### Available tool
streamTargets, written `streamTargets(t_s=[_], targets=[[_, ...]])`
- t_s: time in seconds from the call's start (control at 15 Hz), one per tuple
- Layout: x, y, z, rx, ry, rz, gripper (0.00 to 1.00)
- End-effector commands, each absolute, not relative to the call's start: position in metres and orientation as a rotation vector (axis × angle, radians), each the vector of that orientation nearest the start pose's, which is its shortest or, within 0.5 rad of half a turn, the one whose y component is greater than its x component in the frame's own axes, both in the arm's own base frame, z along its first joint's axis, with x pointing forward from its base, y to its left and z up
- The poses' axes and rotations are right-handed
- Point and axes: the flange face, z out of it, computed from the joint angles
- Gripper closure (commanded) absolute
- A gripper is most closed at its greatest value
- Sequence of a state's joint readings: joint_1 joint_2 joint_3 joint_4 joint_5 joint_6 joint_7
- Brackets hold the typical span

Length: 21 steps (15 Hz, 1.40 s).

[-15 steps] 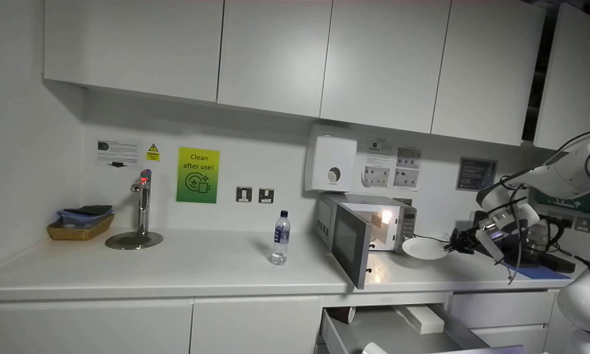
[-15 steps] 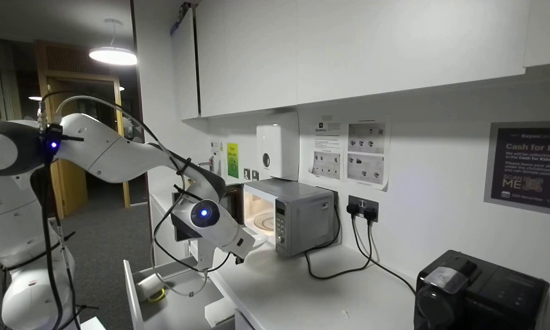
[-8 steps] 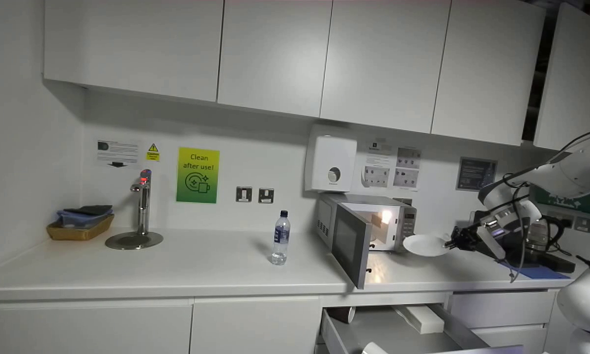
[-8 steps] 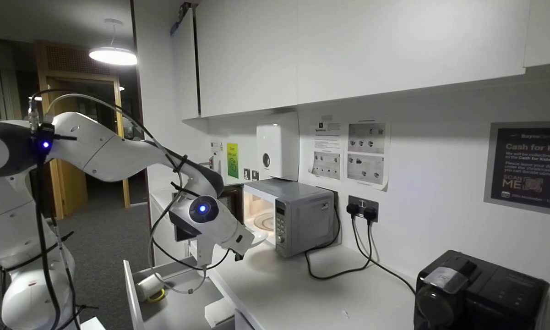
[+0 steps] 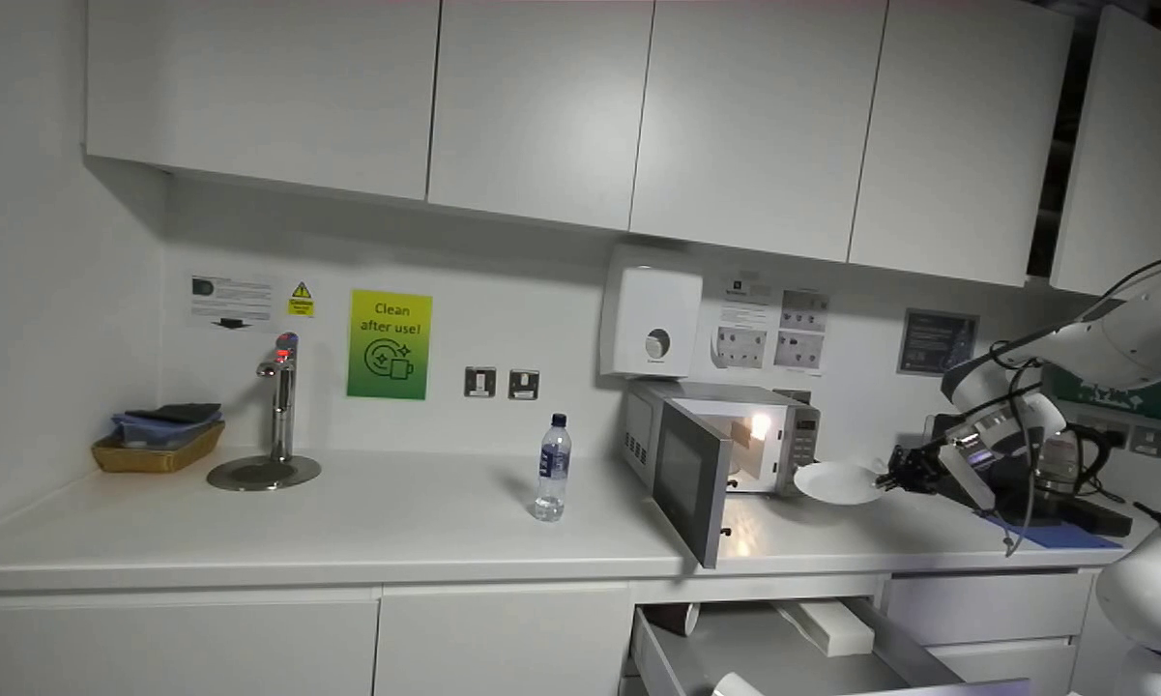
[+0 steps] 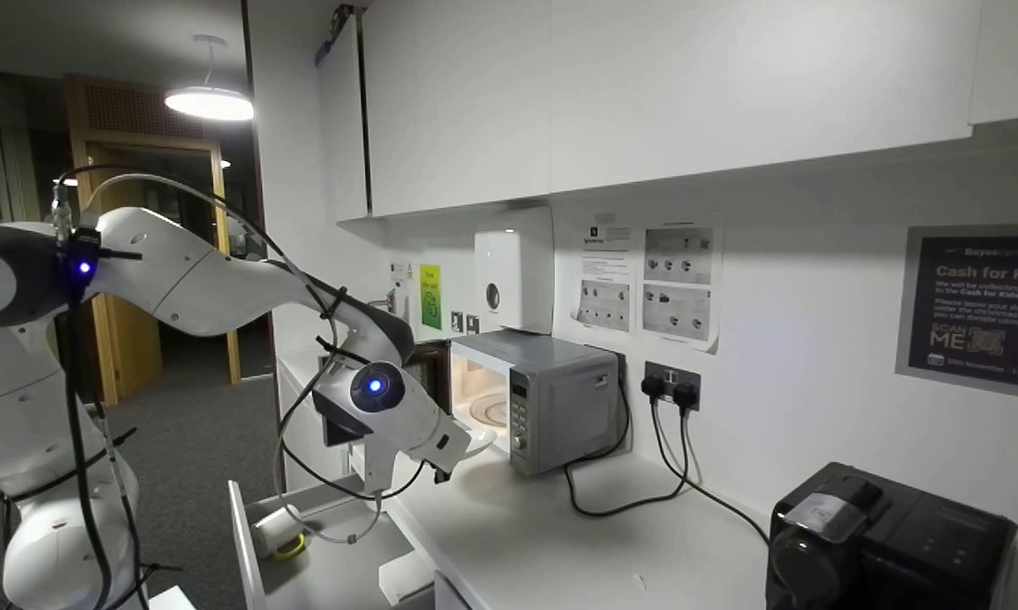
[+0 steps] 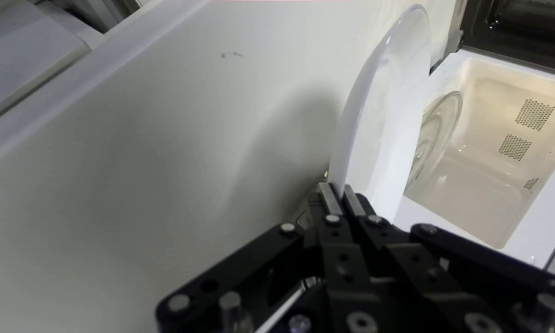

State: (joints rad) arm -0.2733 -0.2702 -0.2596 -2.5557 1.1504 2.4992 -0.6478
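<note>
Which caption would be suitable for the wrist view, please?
Gripper pinching a white plate by its rim near an open, lit microwave.

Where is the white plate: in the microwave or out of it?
Out: the wrist view shows the plate outside the open microwave, its edge pinched in the gripper.

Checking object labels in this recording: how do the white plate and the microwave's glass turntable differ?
The white plate looks opaque, while the glass turntable is see-through. The plate is pinched at its rim by the end effector; nothing grips the turntable. The plate is outside the microwave, above the counter, while the turntable lies inside the microwave. Both are round.
</note>
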Motion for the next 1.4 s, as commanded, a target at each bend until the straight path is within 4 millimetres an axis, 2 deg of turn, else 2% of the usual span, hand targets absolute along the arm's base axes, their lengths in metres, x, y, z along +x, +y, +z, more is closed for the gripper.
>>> streamTargets(t_s=[0.0, 0.4, 0.47, 0.8, 1.33], targets=[[0.382, -0.231, 0.378, -2.253, 0.936, -0.744, 0.96], [0.382, -0.231, 0.378, -2.253, 0.936, -0.744, 0.96], [0.382, -0.231, 0.378, -2.253, 0.936, -0.744, 0.99], [0.394, -0.225, 0.37, -2.202, 1.024, -0.754, 0.99], [0.429, -0.187, 0.365, -2.071, 1.091, -0.741, 0.99]])
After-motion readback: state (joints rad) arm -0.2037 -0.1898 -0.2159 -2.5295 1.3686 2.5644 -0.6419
